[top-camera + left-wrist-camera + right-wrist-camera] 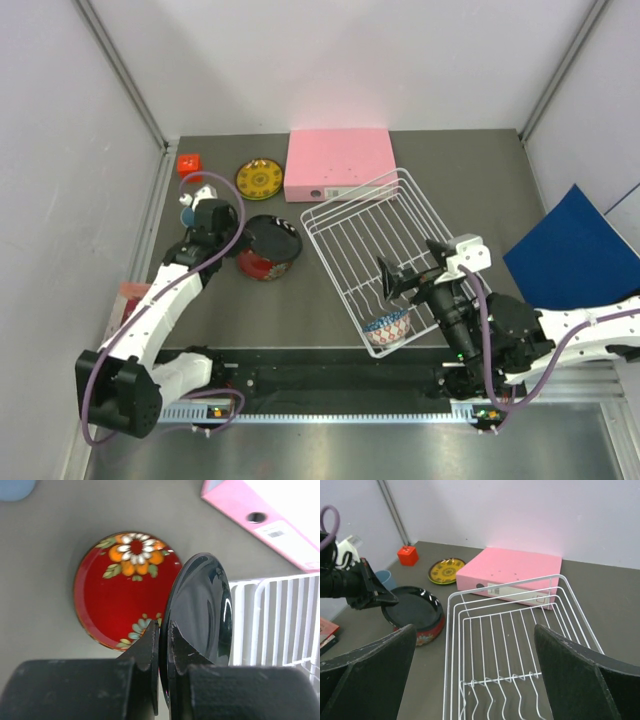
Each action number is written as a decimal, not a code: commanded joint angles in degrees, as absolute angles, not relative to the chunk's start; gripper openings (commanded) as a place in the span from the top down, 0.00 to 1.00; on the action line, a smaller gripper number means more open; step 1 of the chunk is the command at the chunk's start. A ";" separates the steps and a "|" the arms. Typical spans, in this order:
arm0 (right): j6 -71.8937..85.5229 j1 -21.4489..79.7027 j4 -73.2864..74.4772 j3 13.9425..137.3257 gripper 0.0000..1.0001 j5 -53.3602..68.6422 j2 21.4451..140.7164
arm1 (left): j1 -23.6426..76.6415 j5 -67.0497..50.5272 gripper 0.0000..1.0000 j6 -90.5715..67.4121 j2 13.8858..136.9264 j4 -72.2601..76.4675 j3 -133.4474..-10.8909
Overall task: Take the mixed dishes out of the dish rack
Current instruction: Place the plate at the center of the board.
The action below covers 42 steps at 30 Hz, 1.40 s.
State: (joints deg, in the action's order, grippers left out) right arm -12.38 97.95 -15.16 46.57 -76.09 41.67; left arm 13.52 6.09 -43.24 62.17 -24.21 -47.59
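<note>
Left tool [162, 630] clamped on black plate [200, 605] rim, right tool [474, 630] spread apart near dish rack [365, 235]

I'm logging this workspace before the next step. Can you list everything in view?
dish rack: one, white wire, table centre-right
patterned bowl: one, red-white outside, blue inside, rack's near corner
black plate: one, black, held above the red plate
red floral plate: one, red, on table left of rack
yellow plate: one, yellow, left of pink box
cup: one, light blue, beside left arm
cube: one, red, far-left corner
pink box: one, pink, behind rack
blue sheet: one, dark blue, far right
left end effector: shut on black plate's rim
right end effector: open, over rack
</note>
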 commanded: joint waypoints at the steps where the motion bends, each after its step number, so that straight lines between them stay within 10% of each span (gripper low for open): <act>1: -7.56 97.73 -12.92 46.50 0.00 -74.18 41.05 | 13.01 9.22 1.00 -45.00 63.45 -18.72 -44.30; 42: -3.16 97.65 -12.13 41.66 0.00 -71.72 42.71 | 9.23 8.35 0.88 -49.22 77.35 -18.63 -39.11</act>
State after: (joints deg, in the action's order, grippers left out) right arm -3.79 97.95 -11.05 41.58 -71.92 42.11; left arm 9.45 7.11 -51.88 77.25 -9.06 -40.12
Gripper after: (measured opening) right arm 0.994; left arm 0.122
